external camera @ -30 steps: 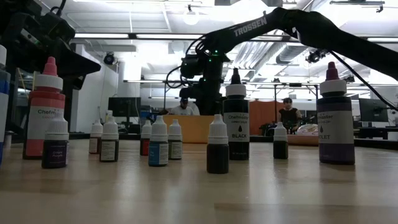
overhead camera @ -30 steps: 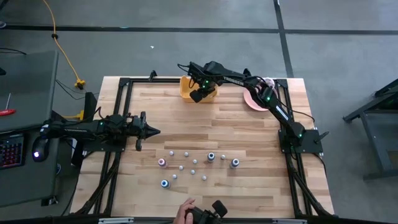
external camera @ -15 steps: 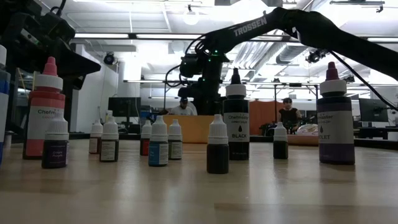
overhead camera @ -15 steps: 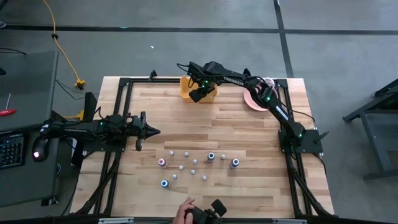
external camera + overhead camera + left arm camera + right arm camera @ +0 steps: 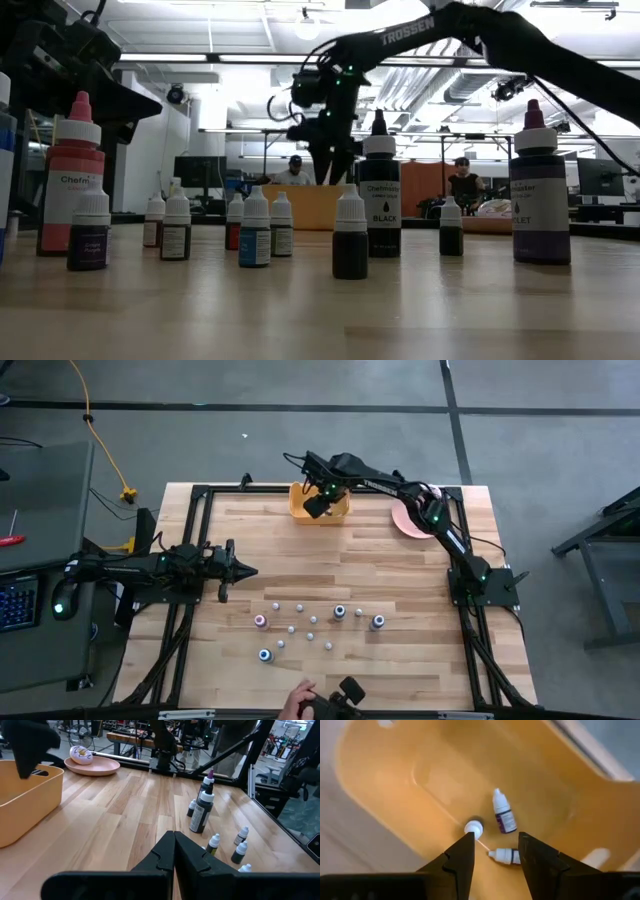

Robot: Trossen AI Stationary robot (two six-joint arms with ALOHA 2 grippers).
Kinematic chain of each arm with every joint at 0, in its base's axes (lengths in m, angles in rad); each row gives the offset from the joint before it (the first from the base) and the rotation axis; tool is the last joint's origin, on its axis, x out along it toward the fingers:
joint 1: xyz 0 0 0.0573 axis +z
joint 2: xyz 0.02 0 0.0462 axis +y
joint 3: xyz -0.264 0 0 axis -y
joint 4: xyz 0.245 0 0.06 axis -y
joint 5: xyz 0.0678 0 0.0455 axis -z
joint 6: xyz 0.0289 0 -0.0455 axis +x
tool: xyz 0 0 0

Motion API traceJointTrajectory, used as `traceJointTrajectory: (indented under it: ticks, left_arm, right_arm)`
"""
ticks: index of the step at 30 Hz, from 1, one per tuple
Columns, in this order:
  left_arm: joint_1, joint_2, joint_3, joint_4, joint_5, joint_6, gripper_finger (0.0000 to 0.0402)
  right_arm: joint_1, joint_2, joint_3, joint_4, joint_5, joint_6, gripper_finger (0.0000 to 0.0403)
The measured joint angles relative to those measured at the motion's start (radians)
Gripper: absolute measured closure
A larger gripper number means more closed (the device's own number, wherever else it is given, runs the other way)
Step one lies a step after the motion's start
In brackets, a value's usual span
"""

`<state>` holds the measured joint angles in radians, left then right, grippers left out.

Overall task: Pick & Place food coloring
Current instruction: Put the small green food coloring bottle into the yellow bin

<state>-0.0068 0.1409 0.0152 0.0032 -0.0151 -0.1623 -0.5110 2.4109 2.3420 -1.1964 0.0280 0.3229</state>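
Note:
Several small food coloring bottles (image 5: 310, 625) with whitish caps stand upright on the wooden table near its front; in the low view they stand in a row, with a taller black one (image 5: 379, 190). Three more bottles (image 5: 503, 814) are inside the yellow bin (image 5: 297, 508) at the far edge: two on their sides, one cap-up (image 5: 474, 827). My right gripper (image 5: 495, 845) hangs open above the bin, pointing down, with nothing between its fingers. My left gripper (image 5: 174, 847) waits shut at the table's left side (image 5: 245, 570).
A pink plate (image 5: 405, 520) with an egg-shaped toy (image 5: 80, 754) sits to the right of the bin at the far edge. A person's hand (image 5: 300, 705) holds a dark device at the near edge. Bare wood lies between the bin and the bottles.
My right gripper has risen straight up over the yellow bin. The bottles on the table have kept their places.

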Motion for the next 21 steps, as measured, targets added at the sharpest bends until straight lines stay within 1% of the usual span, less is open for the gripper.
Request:
traceJointTrajectory:
  ticks: [7, 13, 21]
  left_arm:
    - [0.000, 0.000, 0.000, 0.000, 0.000, 0.000, 0.0401]
    - [0.000, 0.000, 0.000, 0.000, 0.000, 0.000, 0.0401]
    - [0.000, 0.000, 0.000, 0.000, 0.000, 0.000, 0.0401]
  right_arm:
    - [0.022, -0.085, 0.000, -0.013, 0.002, -0.102, 0.0260]
    - [0.077, -0.154, 0.001, -0.063, -0.003, -0.174, 0.0260]
    - [0.185, -0.234, 0.001, -0.149, -0.052, -0.255, 0.0260]
